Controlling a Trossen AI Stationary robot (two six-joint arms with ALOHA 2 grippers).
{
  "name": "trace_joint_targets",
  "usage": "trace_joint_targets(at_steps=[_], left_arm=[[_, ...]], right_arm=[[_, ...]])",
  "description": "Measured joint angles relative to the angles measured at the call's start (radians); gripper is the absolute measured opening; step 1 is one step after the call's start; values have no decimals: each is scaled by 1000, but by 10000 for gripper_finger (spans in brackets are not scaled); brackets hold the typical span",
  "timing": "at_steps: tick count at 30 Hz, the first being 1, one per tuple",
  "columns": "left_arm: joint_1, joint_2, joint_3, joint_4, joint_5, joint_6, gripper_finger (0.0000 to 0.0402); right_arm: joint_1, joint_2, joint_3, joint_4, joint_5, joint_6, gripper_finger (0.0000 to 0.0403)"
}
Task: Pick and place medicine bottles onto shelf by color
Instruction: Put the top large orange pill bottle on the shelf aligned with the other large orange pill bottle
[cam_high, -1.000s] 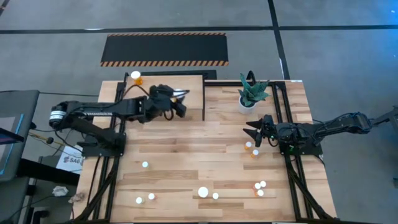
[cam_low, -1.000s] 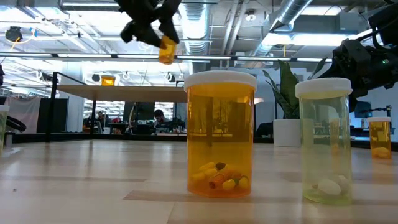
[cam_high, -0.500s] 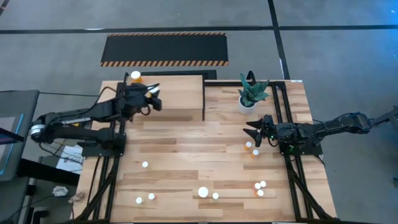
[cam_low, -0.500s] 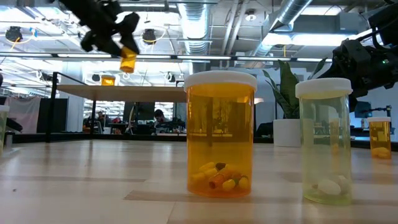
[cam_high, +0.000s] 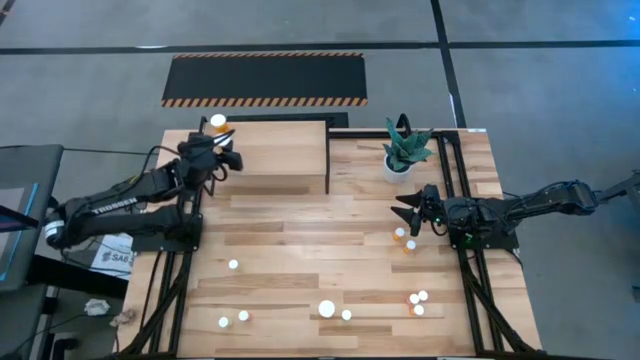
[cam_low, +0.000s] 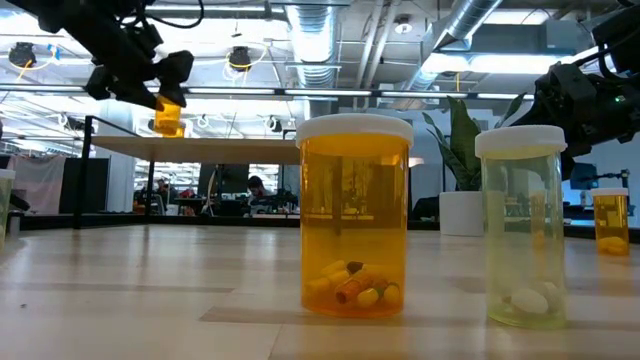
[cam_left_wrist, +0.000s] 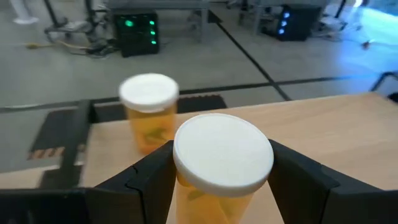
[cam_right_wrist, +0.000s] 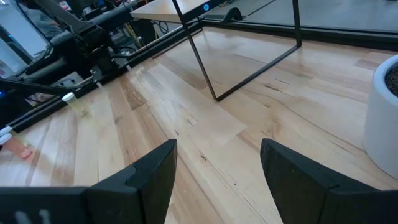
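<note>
Above the shelf (cam_high: 275, 150) (left corner), left end effector (cam_left_wrist: 217, 171) grips bottle (cam_left_wrist: 221, 162).

Bright, even overhead light; soft background.

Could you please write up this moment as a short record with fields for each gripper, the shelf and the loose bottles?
left gripper: shut on a white-capped orange medicine bottle, held over the left end of the shelf
shelf: light-wood raised platform; one white-capped orange bottle already stands at its far left corner
right gripper: open, empty, low over the table near the potted green plant
loose bottles: scattered on the wooden table, mostly along the near edge and by the right arm
</note>
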Motion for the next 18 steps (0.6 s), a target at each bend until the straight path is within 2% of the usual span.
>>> trace_joint_targets(at_steps=[14,18], left_arm=[[92,25,0,12,-4,-5,217],[92,19,-49,83,-7,-5,217]], right_arm=[[0,0,0,0,0,0,256],[0,0,0,0,0,0,256]])
